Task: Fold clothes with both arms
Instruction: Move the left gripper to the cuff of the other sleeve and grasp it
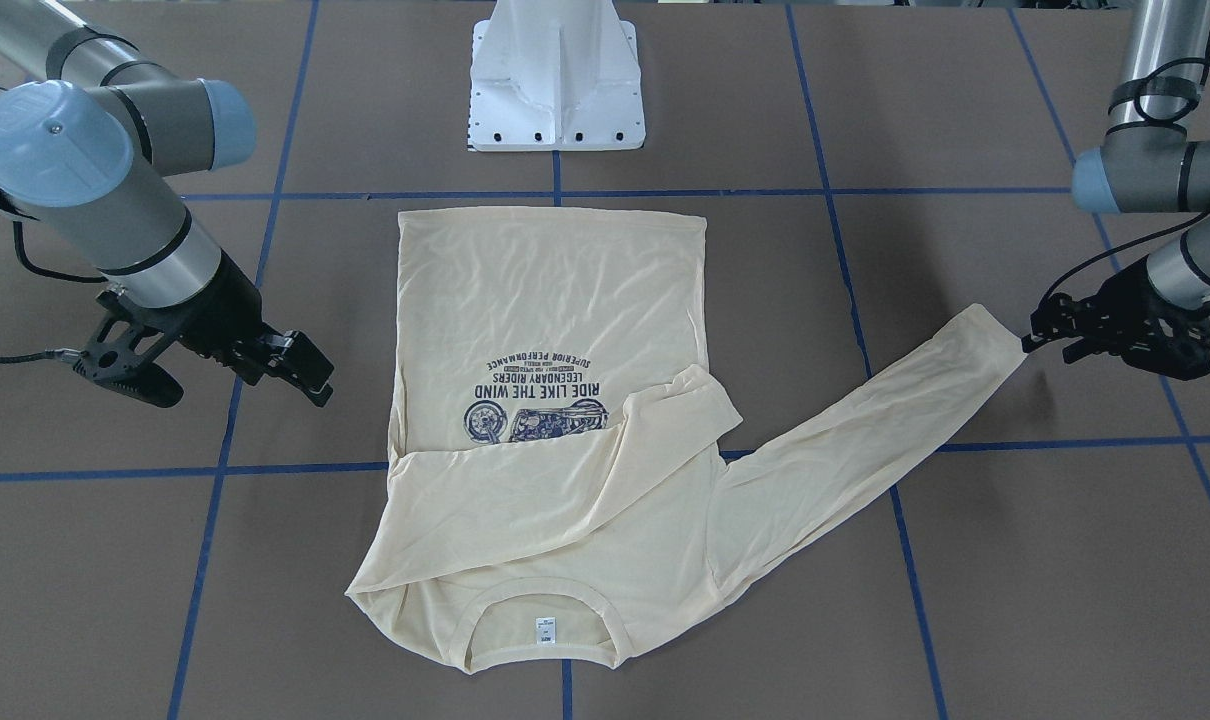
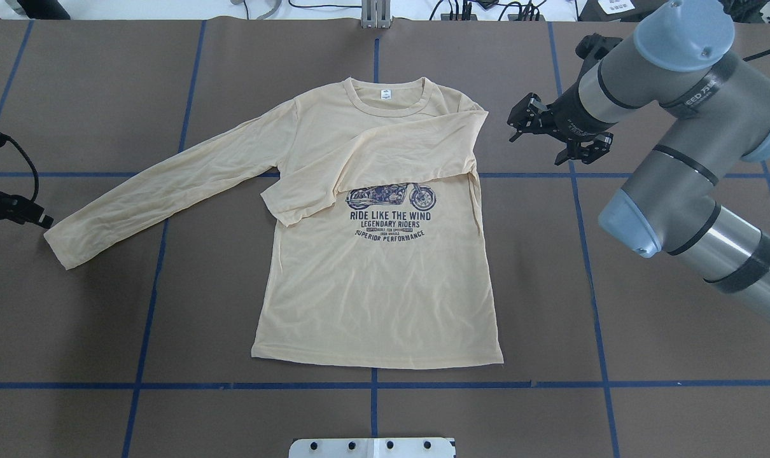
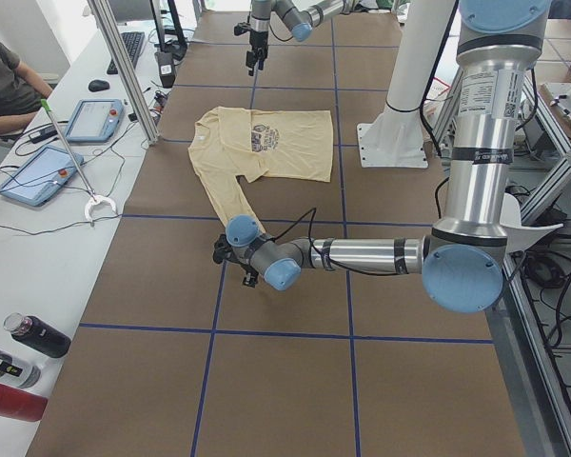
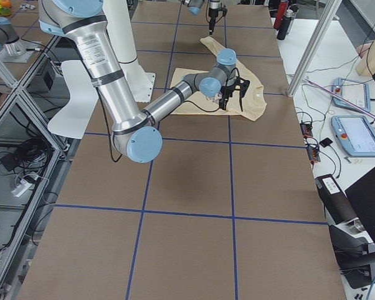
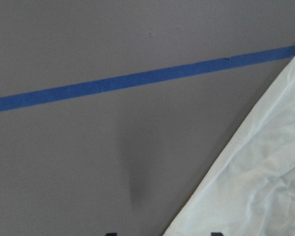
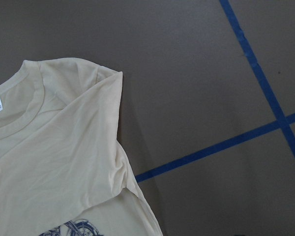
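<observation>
A pale yellow long-sleeved shirt (image 2: 378, 286) lies flat and face up in the middle of a brown table (image 2: 614, 318) marked with blue tape lines (image 5: 137, 78). Its neckline (image 2: 385, 105) is on the side away from the robot. A dark motorcycle print (image 2: 391, 213) shows on the chest.

The sleeve on the robot's right (image 2: 385, 159) is already folded across the chest and covers the top edge of the print. The other sleeve (image 2: 168, 184) is stretched out straight toward the robot's left, so the sleeve folding looks half done and this second sleeve is the step in hand.

The left gripper (image 1: 1033, 335) sits low at the very end of that sleeve, touching or just beside the cuff (image 2: 60, 245). Its jaws stand apart and it grips nothing yet. Its wrist view shows the sleeve edge lying flat on the table, not lifted.

The right gripper (image 2: 518, 121) hovers just beside the folded shoulder, clear of the cloth. Its jaws also appear spread, and it is empty.

The likely next move is for the left gripper to close on the cuff, lift it, and carry it across the chest to lie over the first sleeve. The cloth is thin, so the pinch needs to catch both layers of the cuff.
</observation>
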